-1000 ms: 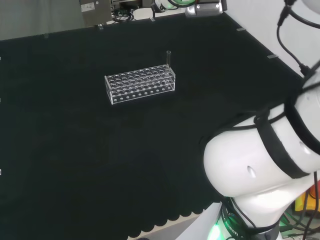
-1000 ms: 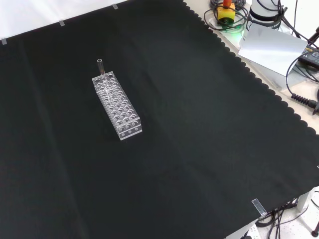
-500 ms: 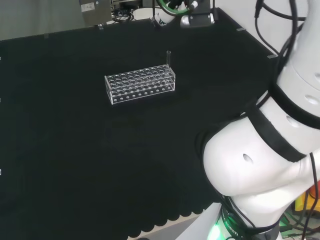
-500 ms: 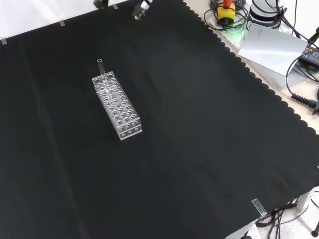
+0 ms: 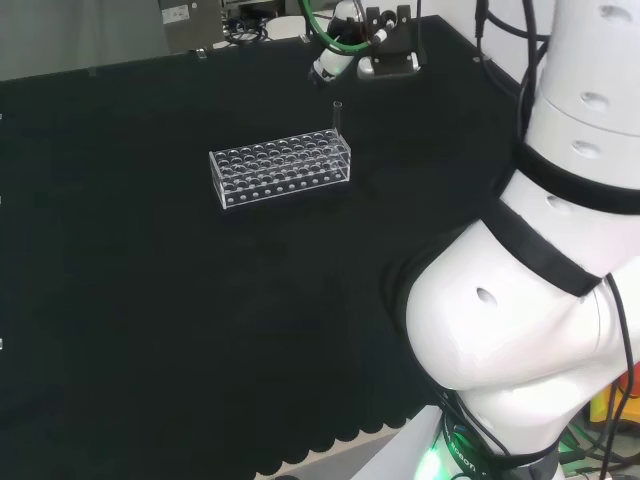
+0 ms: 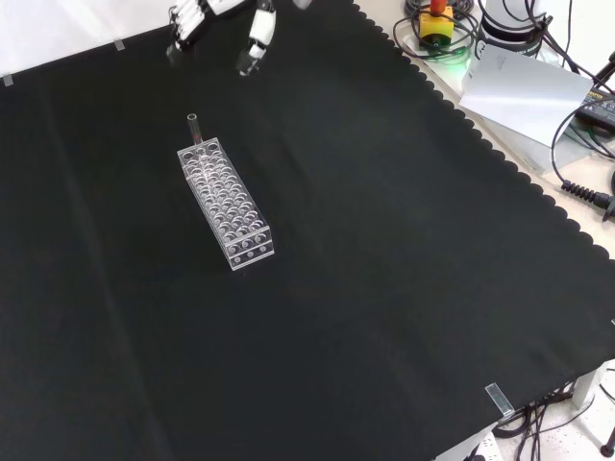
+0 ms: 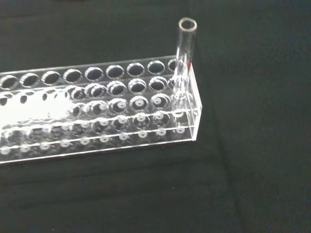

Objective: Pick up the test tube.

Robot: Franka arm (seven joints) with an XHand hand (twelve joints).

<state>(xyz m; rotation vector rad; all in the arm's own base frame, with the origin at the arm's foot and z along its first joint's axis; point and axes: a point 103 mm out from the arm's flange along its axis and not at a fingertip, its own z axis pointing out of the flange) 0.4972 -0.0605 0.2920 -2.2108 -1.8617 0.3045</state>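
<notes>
Approach phase, nothing grasped yet. Tube (image 7: 186,46) upright in a corner hole of the clear rack (image 6: 226,203), open mouth well above the rack's top plate. In the front view, rack lying lengthwise toward the bench's far left part, tube at its farther end; in the head view, tube (image 5: 338,114) at the rack's right end, toward the bench's far edge.

Hand (image 6: 252,40) hanging above the cloth (image 6: 384,288) near the bench's far edge in the front view, beyond the tube and apart from it. Fingers (image 6: 186,27) spread and fairly straight, pointing down, holding nothing.

To do this step well:
- Bring the hand down over the rack's tube end, with thumb on one side of the glass and fingers on the other, tube in the gap.
- Aim for the bare length above the top plate; little room there, so a fingertip pinch looks wiser than a full wrap.
- Keep fingertips off the rack itself; light plastic, likely to slide or tip on the cloth if nudged.
- Approach from the open side past the rack's end rather than across the rows of holes.
- Close only once the tube sits squarely between the pads, then lift straight up along its axis so as not to jam it in the hole or drag the rack along.

Smooth round glass, probably slippery; off-centre contact likely to tilt it within the hole.
</notes>
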